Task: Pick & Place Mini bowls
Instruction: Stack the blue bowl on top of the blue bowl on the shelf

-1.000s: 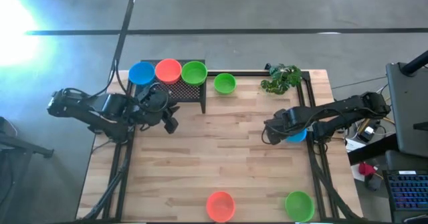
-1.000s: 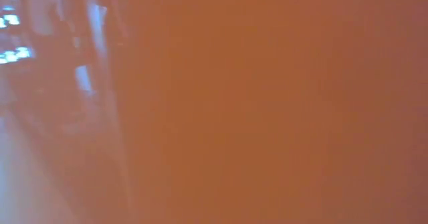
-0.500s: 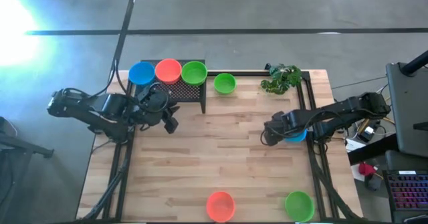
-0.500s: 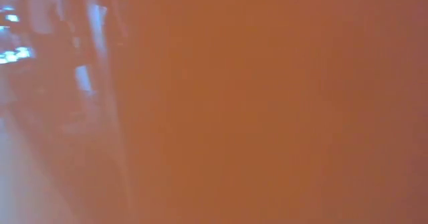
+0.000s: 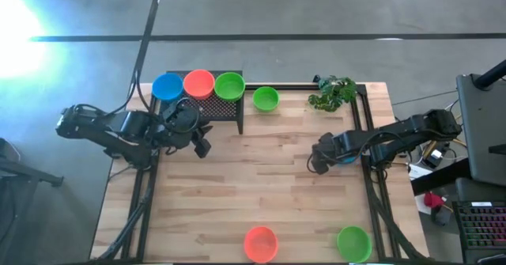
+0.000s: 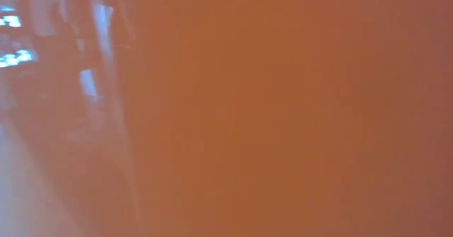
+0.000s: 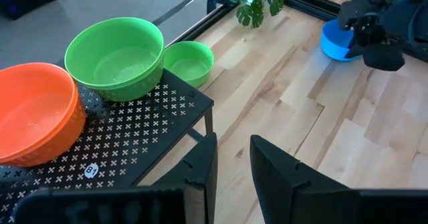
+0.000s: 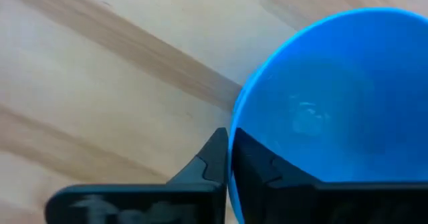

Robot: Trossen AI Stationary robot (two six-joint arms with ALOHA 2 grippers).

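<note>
Bench (image 5: 261,194) comes first: a wooden top carrying a black mesh stand (image 5: 221,109) at the far left corner, with a blue (image 5: 168,86), an orange-red (image 5: 198,83) and a green bowl (image 5: 229,85) on it and another green bowl (image 5: 266,99) on the wood just beside it; two more bowls, orange-red (image 5: 260,243) and green (image 5: 353,241), sit at the near edge. The stand lies well apart across the bench from the right claw (image 8: 229,158), which has closed tight on the rim of a blue bowl (image 8: 334,97) near the right edge, one finger inside the wall and one outside, the bowl's body reaching back under the wrist. The left claw (image 7: 233,158) hovers by the stand's corner, parted and empty, so the carry looks to be the right arm's.
</note>
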